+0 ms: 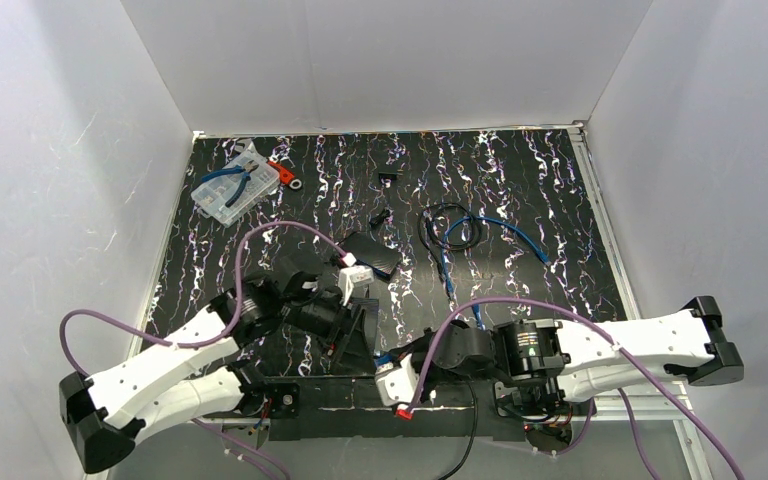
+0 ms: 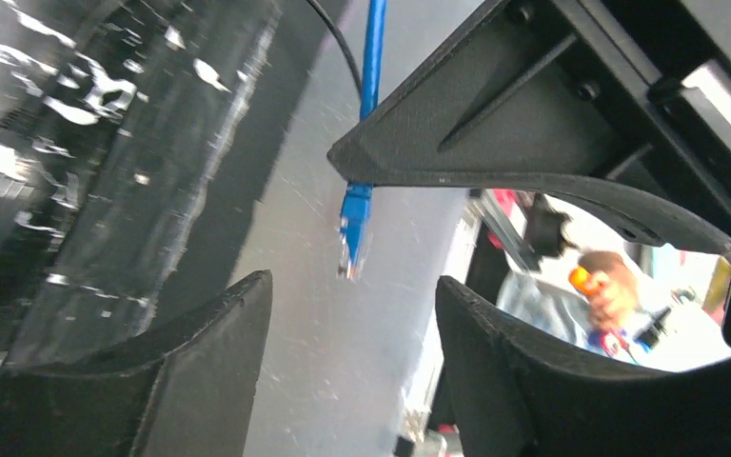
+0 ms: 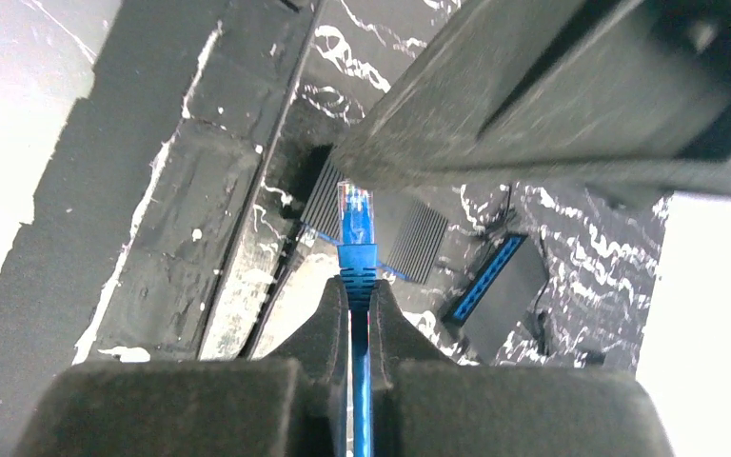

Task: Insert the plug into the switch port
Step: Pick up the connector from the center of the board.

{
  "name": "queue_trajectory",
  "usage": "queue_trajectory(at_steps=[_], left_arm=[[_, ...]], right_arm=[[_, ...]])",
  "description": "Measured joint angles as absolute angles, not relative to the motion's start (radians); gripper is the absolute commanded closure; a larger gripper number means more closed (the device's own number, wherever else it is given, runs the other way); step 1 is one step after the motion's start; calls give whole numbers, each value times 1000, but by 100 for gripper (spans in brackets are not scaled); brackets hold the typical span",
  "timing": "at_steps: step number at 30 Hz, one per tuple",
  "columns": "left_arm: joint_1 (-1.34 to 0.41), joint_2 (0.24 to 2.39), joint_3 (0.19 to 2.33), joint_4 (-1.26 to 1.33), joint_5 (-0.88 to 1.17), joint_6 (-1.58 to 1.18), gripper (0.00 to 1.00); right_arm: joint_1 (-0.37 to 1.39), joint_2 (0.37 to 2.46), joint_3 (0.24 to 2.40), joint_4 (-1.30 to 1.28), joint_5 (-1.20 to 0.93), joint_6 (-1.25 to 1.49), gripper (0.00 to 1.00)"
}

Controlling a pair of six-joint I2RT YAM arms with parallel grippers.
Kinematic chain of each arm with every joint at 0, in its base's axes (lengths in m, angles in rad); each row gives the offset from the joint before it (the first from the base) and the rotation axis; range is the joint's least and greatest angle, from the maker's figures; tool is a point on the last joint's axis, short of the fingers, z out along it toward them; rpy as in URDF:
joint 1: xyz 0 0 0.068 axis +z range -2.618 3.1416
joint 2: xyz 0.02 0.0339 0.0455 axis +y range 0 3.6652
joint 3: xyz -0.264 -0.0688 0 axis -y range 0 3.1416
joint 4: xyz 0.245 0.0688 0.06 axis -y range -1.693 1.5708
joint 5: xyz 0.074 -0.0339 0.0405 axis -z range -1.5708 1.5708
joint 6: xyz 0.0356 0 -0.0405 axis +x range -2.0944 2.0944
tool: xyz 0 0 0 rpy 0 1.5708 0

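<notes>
Now, R fingers (image 3: 325, 328) pinch cable (image 3: 360, 390) behind plug (image 3: 355, 215), tip prob. free, L fingers (image 2: 214, 367) apart

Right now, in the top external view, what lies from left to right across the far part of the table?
Clear parts box, red tool, small black part, blue cable.

Blue cable (image 2: 373, 57) cut off at top edge, plug (image 2: 353, 233) blurred, switch (image 1: 372, 255) ports too small
</notes>
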State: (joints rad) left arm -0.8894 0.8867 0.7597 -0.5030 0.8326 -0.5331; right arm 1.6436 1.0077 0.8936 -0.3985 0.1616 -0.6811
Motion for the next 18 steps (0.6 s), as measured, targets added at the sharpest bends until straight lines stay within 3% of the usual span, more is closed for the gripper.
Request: queue_trajectory(at_steps=[10,18], left_arm=[[-889,680,760,-512,401,-551,2],[-887,685,671,-494,88,-599,2]], right_arm=[[1585,928,748,-391,348,-514,99],[1445,953,683,-346,364,-394,99]])
